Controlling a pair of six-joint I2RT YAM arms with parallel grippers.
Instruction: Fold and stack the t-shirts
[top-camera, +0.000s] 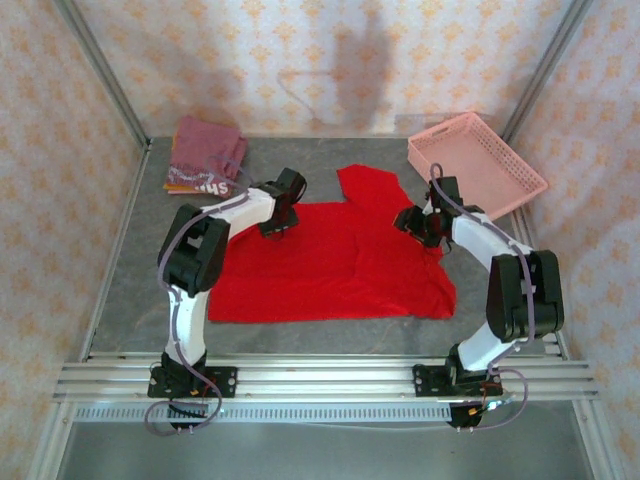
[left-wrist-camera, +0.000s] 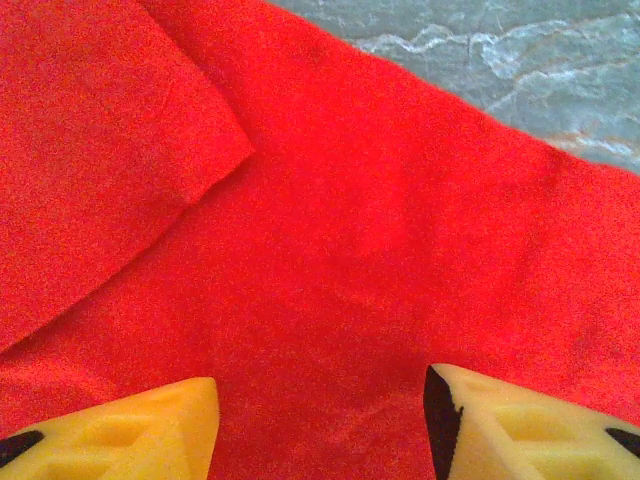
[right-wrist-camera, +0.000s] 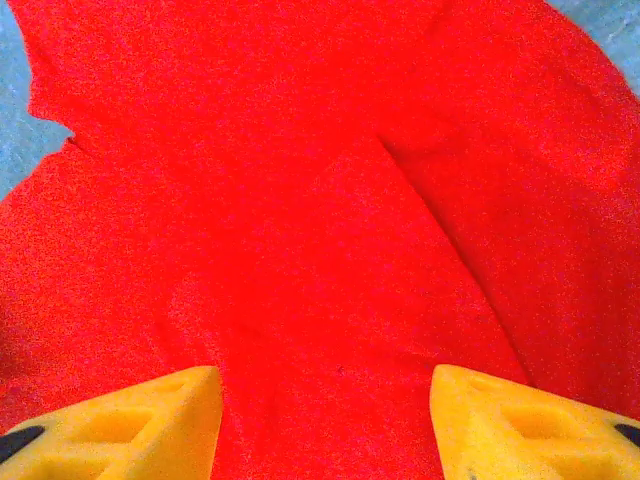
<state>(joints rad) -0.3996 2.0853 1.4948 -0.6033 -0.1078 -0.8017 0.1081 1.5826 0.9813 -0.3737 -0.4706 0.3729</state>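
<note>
A bright red t-shirt (top-camera: 335, 262) lies spread flat across the middle of the grey table, one sleeve (top-camera: 368, 186) sticking out toward the back. My left gripper (top-camera: 277, 226) hovers over the shirt's back left edge, jaws open, red cloth (left-wrist-camera: 330, 300) below its yellow fingers (left-wrist-camera: 150, 430). My right gripper (top-camera: 415, 222) stands over the shirt's back right part near the sleeve, also open, above the cloth (right-wrist-camera: 320, 280) with nothing between the fingers (right-wrist-camera: 530, 425). A folded maroon-pink shirt with white lettering (top-camera: 205, 150) rests on an orange one (top-camera: 178, 186) at the back left.
A pink plastic lattice basket (top-camera: 475, 162) sits at the back right, close to my right arm. Patterned walls and metal frame posts enclose the table. Bare grey tabletop (top-camera: 135, 290) runs along the left side and in front of the shirt.
</note>
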